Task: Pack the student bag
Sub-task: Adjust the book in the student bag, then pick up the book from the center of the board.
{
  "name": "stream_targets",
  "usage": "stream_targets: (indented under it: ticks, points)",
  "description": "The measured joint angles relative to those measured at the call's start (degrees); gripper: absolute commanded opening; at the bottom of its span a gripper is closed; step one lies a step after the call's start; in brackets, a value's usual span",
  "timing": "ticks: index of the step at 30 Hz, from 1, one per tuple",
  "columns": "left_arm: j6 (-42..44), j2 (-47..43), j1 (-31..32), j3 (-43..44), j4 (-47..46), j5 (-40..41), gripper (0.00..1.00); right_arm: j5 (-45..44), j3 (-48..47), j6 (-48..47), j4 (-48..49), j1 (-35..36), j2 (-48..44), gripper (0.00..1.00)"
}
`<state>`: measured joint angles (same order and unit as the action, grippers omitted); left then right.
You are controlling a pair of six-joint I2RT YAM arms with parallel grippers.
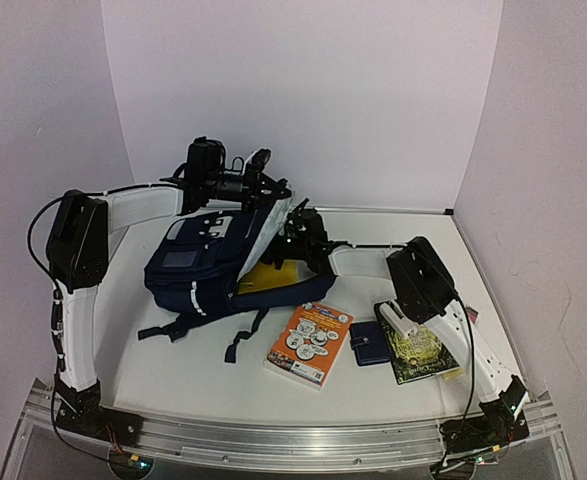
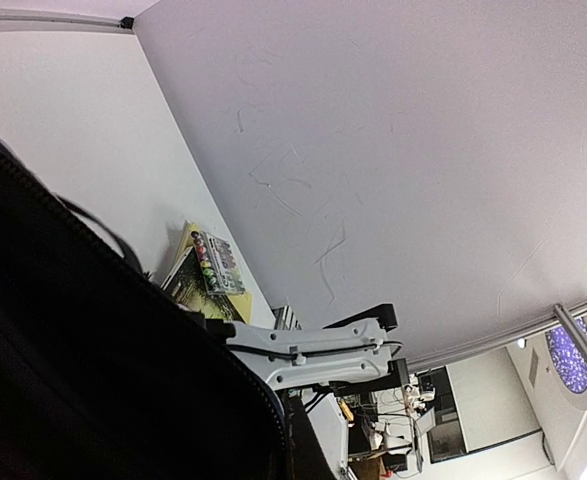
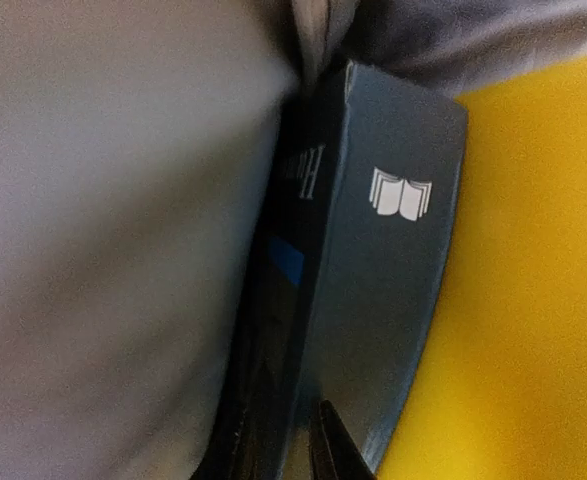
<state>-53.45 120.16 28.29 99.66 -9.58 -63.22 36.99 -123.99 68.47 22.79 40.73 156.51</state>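
Note:
The student bag point(image 1: 198, 270), navy with white stripes, lies on its side on the table with its opening facing right. My left gripper point(image 1: 270, 190) is above the opening, shut on the bag's upper edge, and holds it lifted so the grey lining point(image 3: 103, 250) shows. The left wrist view shows the bag's dark fabric point(image 2: 73, 380) on its left side, not the fingers. My right gripper point(image 1: 291, 240) is in the bag's mouth. It is shut on a dark blue-grey book point(image 3: 383, 270) with a white open-book logo, which stands edge-on between the lining and a yellow item point(image 3: 533, 300).
An orange book point(image 1: 310, 343), a small navy wallet point(image 1: 369, 343) and a green-and-yellow book point(image 1: 420, 350) lie on the table in front of the bag, under the right arm's elbow. A paint set point(image 2: 216, 262) rests on that last book. White walls close the back and sides.

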Motion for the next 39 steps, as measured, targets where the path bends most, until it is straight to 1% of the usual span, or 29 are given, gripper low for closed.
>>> stream_targets:
  ticks: [2,6,8,10,12,14,16,21,24,27,29,33,37,39]
  points:
    - [-0.22,0.00,-0.11,0.00,0.11,-0.24,0.00,-0.09,-1.15,0.78,-0.13,0.89,0.95,0.19]
    - [-0.41,0.00,-0.31,-0.28,-0.17,-0.26,0.00,0.57,-0.46,0.72,-0.08,0.85,0.68,0.27]
    - [-0.37,0.00,-0.33,-1.19,-1.02,-0.20,0.00,0.91,1.58,0.25,-0.10,0.13,-0.37,0.35]
    - [-0.37,-0.08,-0.33,-2.51,-1.52,-0.05,0.00,1.34,5.25,-0.73,-0.63,-0.82,-2.52,0.47]
    - [-0.35,-0.44,-0.52,-3.94,-1.94,0.41,0.00,1.43,7.17,-1.44,-0.89,-1.46,-3.91,0.55]
    - [-0.29,-1.84,-0.94,-6.59,-2.65,1.36,0.00,1.40,10.35,-2.63,-1.23,-2.42,-6.40,0.57]
    - [-0.24,-4.98,-1.84,-11.26,-3.26,2.89,0.00,1.30,13.54,-3.91,-1.49,-3.51,-9.10,0.58]
    - [0.31,-15.91,-7.00,-24.51,-4.48,9.69,0.01,0.22,19.38,-7.58,-2.99,-5.86,-14.69,0.60]
    - [2.86,-22.51,-10.34,-30.44,-0.48,16.25,0.06,-0.41,21.82,-10.65,-4.98,-7.24,-16.94,0.61]
    - [6.11,-26.40,-11.47,-32.56,3.99,21.74,0.08,0.11,22.63,-14.18,-7.56,-8.29,-18.17,0.63]
    - [8.31,-26.86,-11.42,-32.68,5.90,23.43,0.14,1.22,22.64,-16.40,-8.98,-8.46,-18.84,0.67]
    - [12.16,-26.20,-10.64,-32.46,11.64,25.24,0.39,3.63,23.71,-22.21,-14.22,-8.28,-22.41,0.76]
    - [16.89,-24.11,-9.54,-30.13,19.38,27.86,0.60,4.22,26.22,-30.95,-23.83,-8.53,-29.94,0.82]
    - [19.66,-23.96,-7.82,-28.61,23.10,30.03,0.68,4.12,27.84,-36.08,-28.73,-8.80,-34.77,0.86]
